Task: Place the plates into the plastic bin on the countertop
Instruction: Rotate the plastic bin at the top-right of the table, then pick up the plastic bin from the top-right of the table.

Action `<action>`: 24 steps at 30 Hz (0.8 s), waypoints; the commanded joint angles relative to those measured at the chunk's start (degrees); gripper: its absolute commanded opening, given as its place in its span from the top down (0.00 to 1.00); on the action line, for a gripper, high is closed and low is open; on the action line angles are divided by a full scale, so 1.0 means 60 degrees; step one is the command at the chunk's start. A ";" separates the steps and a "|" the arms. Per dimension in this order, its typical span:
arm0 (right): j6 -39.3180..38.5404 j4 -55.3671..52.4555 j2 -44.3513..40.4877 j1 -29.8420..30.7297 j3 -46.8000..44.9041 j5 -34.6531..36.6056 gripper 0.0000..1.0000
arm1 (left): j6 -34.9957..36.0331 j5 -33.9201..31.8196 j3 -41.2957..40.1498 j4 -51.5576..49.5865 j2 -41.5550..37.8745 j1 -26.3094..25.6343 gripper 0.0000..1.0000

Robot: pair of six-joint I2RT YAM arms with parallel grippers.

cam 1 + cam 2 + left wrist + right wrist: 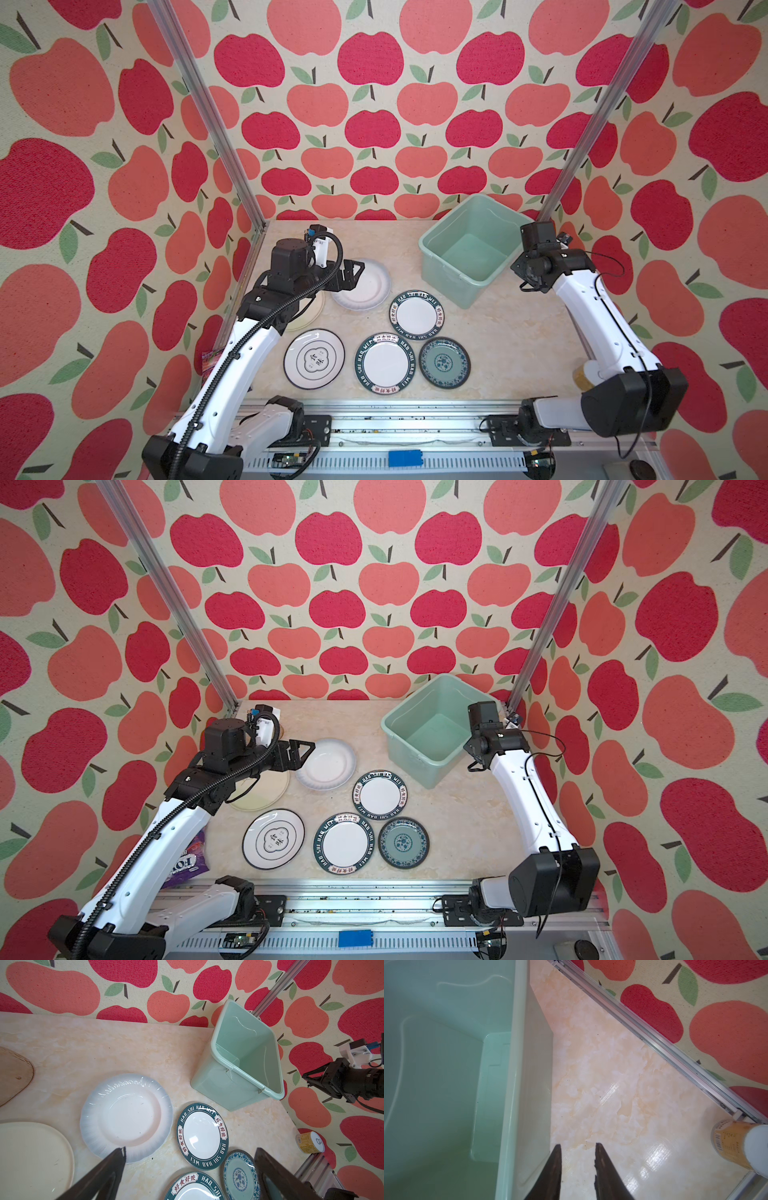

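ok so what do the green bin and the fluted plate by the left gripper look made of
Green bin: apparently moulded plastic, smooth and semi-glossy, with soft highlights and a rolled rim. Fluted plate: glass or glazed ceramic, hard to tell; glossy, with sharp glints on its ribbed, greyish rim.

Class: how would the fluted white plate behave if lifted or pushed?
Glossy highlights on the fluted white plate suggest a slippery rim. It looks rigid, glassy, probably breakable. Flat on the countertop, it would likely slide when pushed.
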 commanded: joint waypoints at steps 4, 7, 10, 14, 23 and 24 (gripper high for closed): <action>-0.1204 -0.0102 -0.0188 0.0964 0.0819 -0.0630 0.54 | -0.0074 -0.0138 0.0203 0.0176 -0.0078 -0.0104 0.01; -0.1532 -0.0558 0.0748 0.2260 0.2443 -0.0192 0.44 | -0.0298 -0.0241 0.0151 0.0262 -0.0131 -0.0115 0.01; -0.1578 -0.0844 0.2069 0.3187 0.4000 -0.0254 0.34 | -0.0488 -0.0376 0.0007 0.0352 -0.0215 -0.0126 0.01; -0.1343 -0.1084 0.4168 0.3738 0.6106 -0.0444 0.26 | -0.0663 -0.0661 -0.0284 0.0400 -0.0487 -0.0123 0.01; -0.1446 -0.2805 0.9073 0.3842 1.2238 -0.0902 0.16 | -0.0601 -0.0972 -0.1013 0.0569 -0.0880 -0.0065 0.01; -0.1474 -0.2818 0.9397 0.3813 1.2662 -0.1002 0.16 | -0.0626 -0.0980 -0.1107 0.0635 -0.0899 -0.0051 0.01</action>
